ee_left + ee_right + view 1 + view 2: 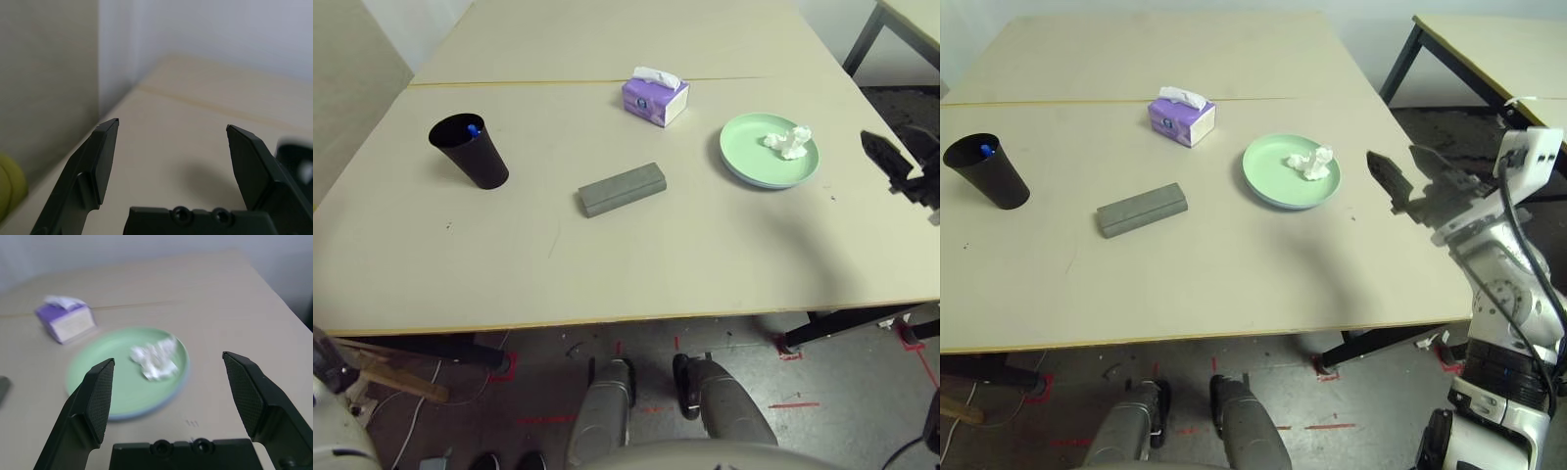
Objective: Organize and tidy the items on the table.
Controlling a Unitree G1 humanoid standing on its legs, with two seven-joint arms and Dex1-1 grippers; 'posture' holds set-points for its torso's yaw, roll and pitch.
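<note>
You look almost done: tissue (788, 141) on plates (744, 157), marker in cup (470, 152), both tools (168, 396) wide open, empty.

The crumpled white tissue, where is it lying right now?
The crumpled white tissue lies on the round green plate, on the table's right side, right of the purple tissue box.

Robot test lab or workshop. Bare concrete floor (636, 362) under the beige table (607, 274) carries red tape marks (793, 403) (position markers); loose cables (421, 411) below its left corner; second table (1489, 44) to its right.
</note>
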